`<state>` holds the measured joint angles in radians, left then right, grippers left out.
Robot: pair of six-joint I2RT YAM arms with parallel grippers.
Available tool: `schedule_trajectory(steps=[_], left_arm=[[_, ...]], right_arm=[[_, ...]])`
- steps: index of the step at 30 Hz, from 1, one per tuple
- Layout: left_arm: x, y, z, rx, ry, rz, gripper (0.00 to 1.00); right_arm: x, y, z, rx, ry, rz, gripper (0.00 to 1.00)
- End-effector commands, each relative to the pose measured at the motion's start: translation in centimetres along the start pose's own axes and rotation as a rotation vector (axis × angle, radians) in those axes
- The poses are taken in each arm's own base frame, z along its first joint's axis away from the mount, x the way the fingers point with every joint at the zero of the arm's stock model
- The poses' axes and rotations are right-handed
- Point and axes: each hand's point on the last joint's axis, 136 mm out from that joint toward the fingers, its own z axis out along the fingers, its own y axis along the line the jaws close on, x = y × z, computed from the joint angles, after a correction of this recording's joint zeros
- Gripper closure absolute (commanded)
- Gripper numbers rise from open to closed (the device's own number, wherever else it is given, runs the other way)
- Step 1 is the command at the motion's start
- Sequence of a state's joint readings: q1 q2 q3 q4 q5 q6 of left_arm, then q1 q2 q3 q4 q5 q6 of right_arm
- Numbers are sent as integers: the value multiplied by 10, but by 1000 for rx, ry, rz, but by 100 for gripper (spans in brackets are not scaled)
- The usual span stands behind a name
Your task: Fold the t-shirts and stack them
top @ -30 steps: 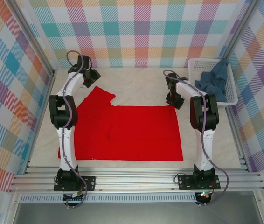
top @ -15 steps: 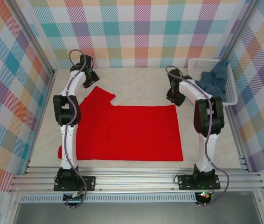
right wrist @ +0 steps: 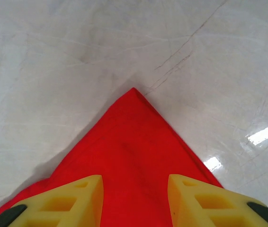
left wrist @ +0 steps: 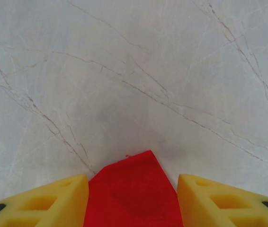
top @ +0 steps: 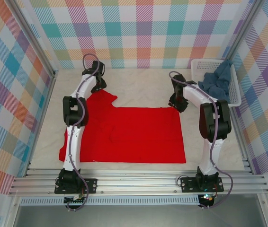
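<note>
The red t-shirt (top: 129, 132) lies spread flat on the table with its print not showing. One sleeve points to the back left. My left gripper (top: 100, 85) hovers open over that sleeve's tip; the red corner (left wrist: 133, 189) sits between the yellow fingers (left wrist: 44, 201). My right gripper (top: 177, 105) stands open over the shirt's back right corner (right wrist: 134, 142), which pokes out between its fingers (right wrist: 205, 201). I cannot tell whether the pads touch the cloth. The blue-grey t-shirt (top: 217, 79) is crumpled in the basket.
The white lattice basket (top: 235, 97) stands at the back right against the plaid wall. Bare pale marble-patterned tabletop (top: 138, 87) runs behind the shirt and between the two grippers. An aluminium rail (top: 134, 182) borders the near edge.
My left gripper has come down onto the sleeve tip. My right gripper went back a little, then returned to the shirt's corner as its arm swung right.
</note>
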<state>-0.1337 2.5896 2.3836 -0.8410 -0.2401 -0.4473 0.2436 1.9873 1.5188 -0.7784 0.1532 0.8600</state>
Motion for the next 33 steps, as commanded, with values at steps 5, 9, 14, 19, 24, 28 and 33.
schedule_trajectory(steps=[5,9,14,19,24,28,33], left_arm=[[14,11,15,-110,43,68,53],[27,13,21,-120,94,51,61],[33,18,17,-134,125,58,85],[18,19,-8,-133,78,36,100],[3,16,-37,-104,25,24,100],[3,16,-47,-98,29,27,100],[4,16,-56,-84,29,28,100]], right_arm=[[4,11,-15,-59,-1,-13,59],[3,14,-13,-65,-1,-22,59],[-3,18,-8,-64,-7,-43,58],[-13,19,2,-31,-18,-57,58],[-17,17,15,4,-6,-61,59],[-19,-1,24,88,-11,-30,57],[-30,1,32,79,-12,-32,56]])
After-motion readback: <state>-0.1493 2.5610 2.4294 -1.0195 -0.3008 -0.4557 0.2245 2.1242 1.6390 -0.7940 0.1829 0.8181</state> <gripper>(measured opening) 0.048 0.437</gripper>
